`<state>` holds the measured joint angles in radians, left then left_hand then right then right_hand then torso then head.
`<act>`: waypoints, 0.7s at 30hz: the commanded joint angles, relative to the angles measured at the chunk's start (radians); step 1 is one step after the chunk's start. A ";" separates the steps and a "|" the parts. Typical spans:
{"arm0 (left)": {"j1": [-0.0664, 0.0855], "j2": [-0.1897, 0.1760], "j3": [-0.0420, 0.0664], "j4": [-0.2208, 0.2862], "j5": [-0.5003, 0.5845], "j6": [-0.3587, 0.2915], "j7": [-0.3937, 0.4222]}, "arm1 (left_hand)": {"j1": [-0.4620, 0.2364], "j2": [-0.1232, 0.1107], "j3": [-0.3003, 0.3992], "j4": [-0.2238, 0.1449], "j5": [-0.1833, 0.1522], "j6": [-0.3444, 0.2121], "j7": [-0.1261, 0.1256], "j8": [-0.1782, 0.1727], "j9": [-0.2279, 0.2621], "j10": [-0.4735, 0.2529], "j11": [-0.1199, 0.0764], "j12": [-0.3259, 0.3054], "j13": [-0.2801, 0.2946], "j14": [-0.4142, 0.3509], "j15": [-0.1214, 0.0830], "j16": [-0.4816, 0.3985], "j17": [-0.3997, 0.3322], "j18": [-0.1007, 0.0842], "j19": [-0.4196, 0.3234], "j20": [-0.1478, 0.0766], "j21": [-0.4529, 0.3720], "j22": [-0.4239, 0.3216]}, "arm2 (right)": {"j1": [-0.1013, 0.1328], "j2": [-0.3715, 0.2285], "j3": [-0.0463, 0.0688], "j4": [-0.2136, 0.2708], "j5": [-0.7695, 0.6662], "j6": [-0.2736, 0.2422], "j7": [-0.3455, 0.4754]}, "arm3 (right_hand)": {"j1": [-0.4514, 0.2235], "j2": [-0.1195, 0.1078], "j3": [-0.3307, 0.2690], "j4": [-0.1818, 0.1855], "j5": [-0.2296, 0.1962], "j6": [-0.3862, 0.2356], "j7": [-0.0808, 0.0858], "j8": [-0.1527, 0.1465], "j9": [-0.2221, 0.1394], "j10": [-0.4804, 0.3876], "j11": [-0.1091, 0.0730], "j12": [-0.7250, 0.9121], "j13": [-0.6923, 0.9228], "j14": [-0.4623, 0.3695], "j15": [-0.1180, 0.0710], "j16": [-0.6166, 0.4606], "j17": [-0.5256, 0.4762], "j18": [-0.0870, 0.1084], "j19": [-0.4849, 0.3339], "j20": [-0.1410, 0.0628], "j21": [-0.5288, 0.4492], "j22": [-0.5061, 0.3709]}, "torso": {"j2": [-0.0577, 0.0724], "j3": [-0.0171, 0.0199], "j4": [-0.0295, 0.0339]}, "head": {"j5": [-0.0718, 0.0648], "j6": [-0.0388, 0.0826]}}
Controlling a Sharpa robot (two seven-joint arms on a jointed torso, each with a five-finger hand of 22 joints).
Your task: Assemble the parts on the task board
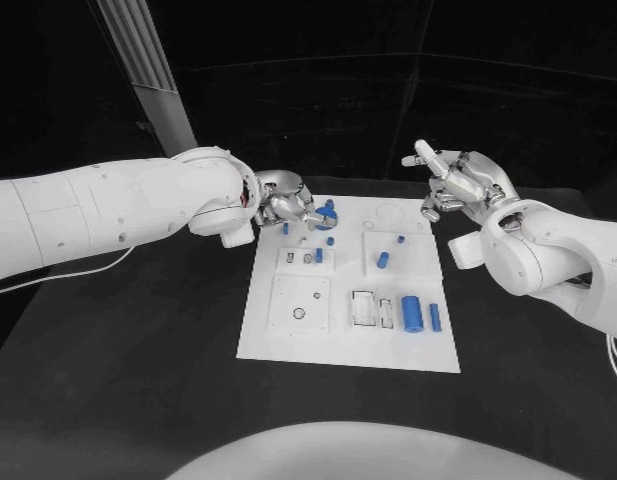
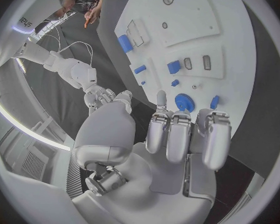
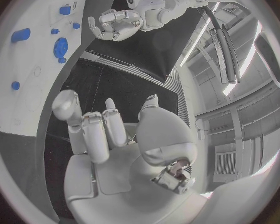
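— Fingers [image 1: 302, 205] of the left hand [image 1: 282, 200] curl down over the far left corner of the task board [image 1: 349, 345] in the head view, right by a blue gear [image 1: 327, 213]; whether they grip it, I cannot tell from there.
— And the right hand [image 1: 460, 185]?
— It hangs off the board's far right corner, fingers apart, holding nothing; on the board lie a blue cylinder [image 1: 412, 313] and a thin blue bar [image 1: 434, 317] near the front right.
— What of the left wrist view?
— There the fingers [image 2: 177, 134] bend forward side by side, tips just above the gear [image 2: 184, 102], with the thumb set apart; nothing is clamped between them; a small blue block [image 2: 174, 66] sits beside two slots further along the board [image 2: 184, 15].
— The right wrist view?
— Its own fingers [image 3: 99, 132] rise loose and spread over the dark table [image 3: 124, 82], empty; across the way the left hand [image 3: 117, 25] hovers beside the board's edge, with the gear [image 3: 61, 47] on the white surface nearby.
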<state>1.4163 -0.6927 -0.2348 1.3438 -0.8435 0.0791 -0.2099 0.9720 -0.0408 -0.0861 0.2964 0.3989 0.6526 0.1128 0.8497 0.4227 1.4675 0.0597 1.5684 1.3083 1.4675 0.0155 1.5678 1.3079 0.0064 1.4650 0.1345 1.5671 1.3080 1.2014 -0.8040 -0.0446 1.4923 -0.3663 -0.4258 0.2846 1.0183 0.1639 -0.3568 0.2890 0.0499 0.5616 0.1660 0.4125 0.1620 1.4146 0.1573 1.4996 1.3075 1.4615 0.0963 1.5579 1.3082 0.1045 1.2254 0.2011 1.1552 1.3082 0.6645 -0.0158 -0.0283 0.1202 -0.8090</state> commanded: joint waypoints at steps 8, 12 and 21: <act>-0.005 0.039 0.001 -0.034 -0.016 0.150 -0.186 | -0.052 0.002 -0.011 -0.001 -0.043 -0.022 -0.003 0.014 0.051 0.103 -0.010 0.002 0.263 0.103 -0.012 0.003 0.263 -0.006 0.106 -0.014 0.004 0.263 | -0.003 0.005 0.000 -0.017 0.008 0.012 -0.007 | 0.041 0.030 -0.025 0.000 -0.001 0.017 0.056 0.100 0.013 0.156 -0.008 0.071 0.263 0.109 -0.005 0.013 0.263 -0.105 0.345 -0.002 0.416 0.263 | -0.001 -0.0003 0.0007 | 0.002 -0.011; -0.006 0.045 0.001 -0.041 -0.016 0.168 -0.216 | -0.061 0.011 -0.009 -0.001 -0.045 -0.025 -0.003 0.013 0.059 0.103 -0.011 0.002 0.263 0.103 -0.012 0.003 0.263 -0.006 0.106 -0.014 0.004 0.263 | -0.004 0.007 0.000 -0.021 0.008 0.023 -0.019 | 0.054 0.037 -0.027 -0.001 0.000 0.021 0.050 0.108 0.009 0.156 -0.015 0.071 0.263 0.109 -0.014 0.013 0.263 -0.105 0.345 -0.008 0.416 0.263 | -0.002 -0.0006 0.0015 | 0.000 -0.012; -0.009 0.066 0.001 -0.060 -0.016 0.183 -0.236 | -0.066 0.036 -0.004 -0.002 -0.047 -0.025 -0.005 0.013 0.077 0.103 -0.012 0.002 0.263 0.103 -0.014 0.003 0.263 -0.006 0.106 -0.016 0.004 0.263 | -0.007 0.013 0.000 -0.025 0.008 0.027 -0.036 | 0.063 0.046 -0.026 -0.001 0.001 0.027 0.047 0.115 0.006 0.156 -0.018 0.071 0.263 0.109 -0.017 0.013 0.263 -0.105 0.345 -0.013 0.416 0.263 | -0.001 -0.0002 0.0016 | -0.002 -0.014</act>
<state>1.4069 -0.6289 -0.2346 1.2855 -0.8537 0.2295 -0.4165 0.9029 -0.0092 -0.0920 0.2964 0.3570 0.6322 0.1121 0.8600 0.4988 1.4650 0.0552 1.5684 1.3081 1.4653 0.0107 1.5678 1.3078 0.0066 1.4667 0.1259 1.5671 1.3078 1.1932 -0.7921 -0.0454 1.4677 -0.3629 -0.4118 0.2576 1.0741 0.2082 -0.3801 0.2880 0.0500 0.5839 0.1696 0.5255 0.1688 1.4631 0.1462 1.5683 1.3076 1.4668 0.0871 1.5684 1.3079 0.0068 1.4636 0.1959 1.5677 1.3079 0.6632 -0.0163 -0.0265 0.1181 -0.8217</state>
